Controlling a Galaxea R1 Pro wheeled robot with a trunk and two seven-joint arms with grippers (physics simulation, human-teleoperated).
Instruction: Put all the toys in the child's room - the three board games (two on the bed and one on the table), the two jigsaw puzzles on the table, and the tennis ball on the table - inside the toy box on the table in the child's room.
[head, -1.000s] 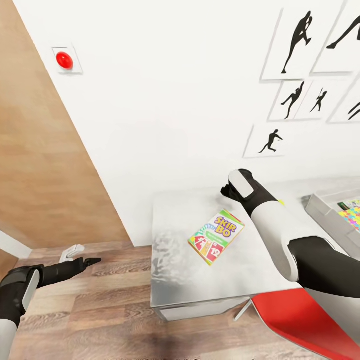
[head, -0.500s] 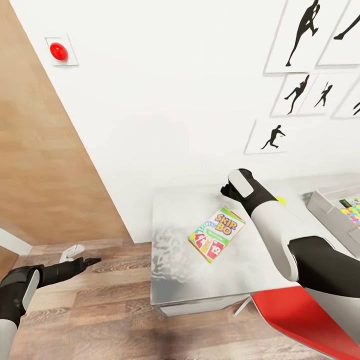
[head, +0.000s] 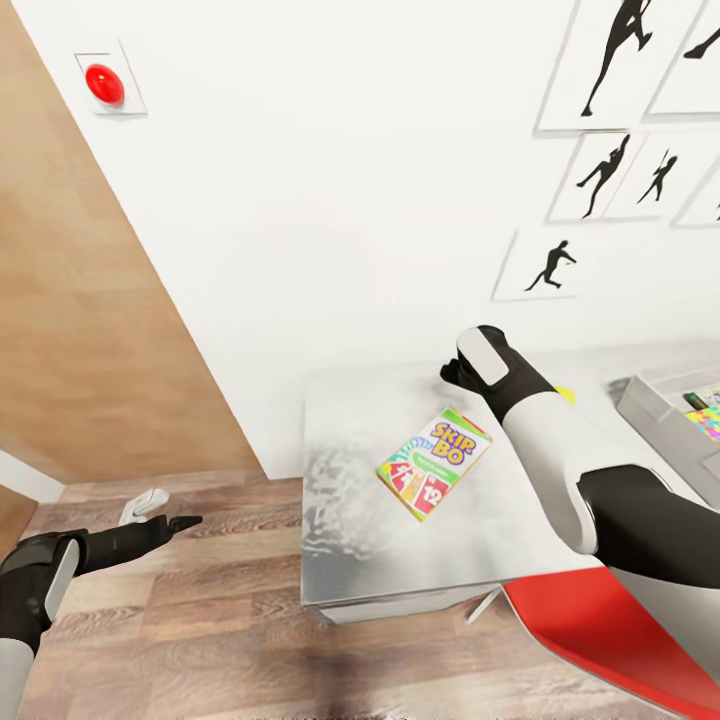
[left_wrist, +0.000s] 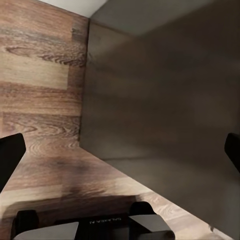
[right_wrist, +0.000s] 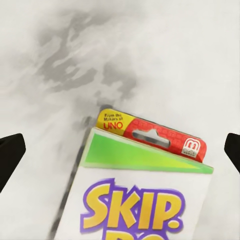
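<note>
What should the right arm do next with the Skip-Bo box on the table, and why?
Probably lower the right gripper straight down onto the SKIP-BO box. The right wrist view shows its fingers spread wide at either side with the box's top end between them and nothing gripped. The box lies flat on the table, so the fingers would need to straddle its edges before closing.

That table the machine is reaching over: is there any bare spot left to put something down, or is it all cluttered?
Mostly bare. The table is free from its left edge to the SKIP-BO box, and along the near edge below it. Crowding starts rightward: the right arm hangs over the box, the tennis ball sits behind it, and the toy box fills the far right.
</note>
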